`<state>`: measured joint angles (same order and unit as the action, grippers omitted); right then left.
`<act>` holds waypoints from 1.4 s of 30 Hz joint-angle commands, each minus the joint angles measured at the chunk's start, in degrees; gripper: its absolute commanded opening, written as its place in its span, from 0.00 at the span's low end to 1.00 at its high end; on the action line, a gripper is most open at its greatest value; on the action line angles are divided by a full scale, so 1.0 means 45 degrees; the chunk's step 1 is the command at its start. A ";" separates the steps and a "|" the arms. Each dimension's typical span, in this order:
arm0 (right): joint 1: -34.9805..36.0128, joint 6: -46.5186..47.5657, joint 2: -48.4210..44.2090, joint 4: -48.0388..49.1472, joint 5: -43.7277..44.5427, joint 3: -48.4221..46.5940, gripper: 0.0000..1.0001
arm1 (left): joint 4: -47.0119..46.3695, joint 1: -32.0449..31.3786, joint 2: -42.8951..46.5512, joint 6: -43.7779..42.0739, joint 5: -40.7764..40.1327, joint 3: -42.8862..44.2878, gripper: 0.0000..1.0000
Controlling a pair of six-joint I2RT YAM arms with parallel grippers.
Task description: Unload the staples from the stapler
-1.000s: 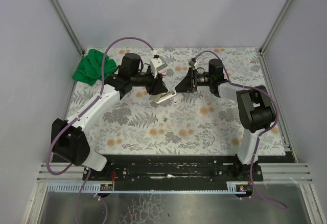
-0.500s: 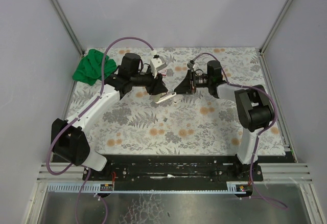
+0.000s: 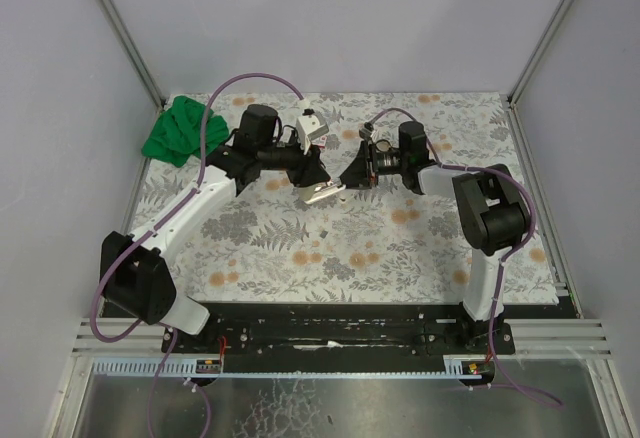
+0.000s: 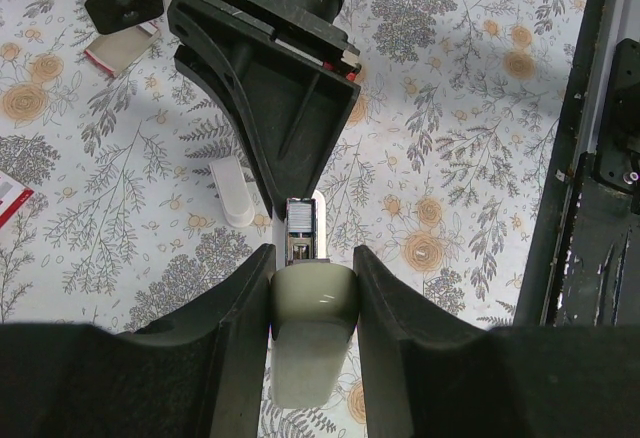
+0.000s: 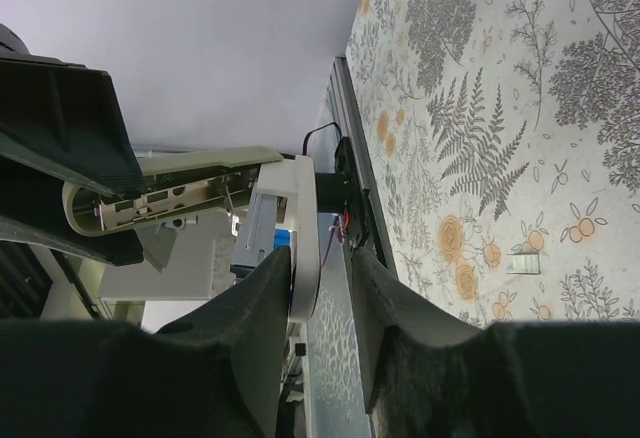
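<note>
Top external view has both arms meeting over the middle of the floral table (image 3: pixel 400 248), with the stapler (image 3: pixel 323 194) held up off the surface between them. The left gripper (image 4: pixel 312 258) is clamped on the cream rear of the body, one finger pressed to each side. The right gripper (image 5: pixel 318 258) comes in from the opposite end, and from its own camera its fingers are closing around a pale part at the stapler's nose. From the left wrist I can see a metal magazine channel (image 4: pixel 302 230) poking out of the front, right up against the right gripper's frame. I can't tell whether any staples sit in it.

To my eye this is the extraction step: one arm steadies the stapler while the other works at the front end where the staples load. The next move probably calls for the left hold to stay firm while the right draws straight along the stapler's length, not sideways, so the channel doesn't jam. A green cloth (image 3: pixel 180 130) lies off at the far left corner.
</note>
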<state>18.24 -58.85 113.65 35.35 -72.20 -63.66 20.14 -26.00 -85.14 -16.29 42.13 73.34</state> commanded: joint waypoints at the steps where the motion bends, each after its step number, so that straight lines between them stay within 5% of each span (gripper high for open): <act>1: 0.0310 -0.0566 0.0076 0.0952 -0.0553 -0.0035 0.36 | -0.0902 -0.0131 0.0157 -0.0022 -0.0041 0.0165 0.00; 9: 0.0397 -0.1442 0.0266 0.1862 -0.0796 -0.0007 0.29 | -0.0900 -0.0206 0.0077 -0.0124 -0.0177 0.0110 0.00; 15: 0.0408 -0.1790 0.0171 0.1986 -0.1040 -0.0071 0.00 | -0.0902 -0.0216 0.0068 -0.0281 -0.0449 0.0041 0.00; 21: 0.0383 -0.2096 -0.0155 0.2259 -0.1259 -0.0173 0.00 | -0.0864 -0.0203 0.0163 -0.0467 -0.0871 -0.0133 0.00; 32: -0.0461 -0.0933 -0.0987 0.0747 -0.0772 -0.0041 0.00 | -0.0761 0.0209 0.0623 -0.0694 -0.1214 -0.0487 0.17; 42: -0.1088 -0.2523 -0.1084 0.2956 -0.1008 0.0601 0.00 | -0.0765 0.0967 0.0983 -0.0659 -0.1262 -0.0796 0.25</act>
<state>14.98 -67.18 113.08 41.28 -73.01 -61.49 17.50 -24.60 -82.37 -18.24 40.16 71.16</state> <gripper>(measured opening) 0.056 0.331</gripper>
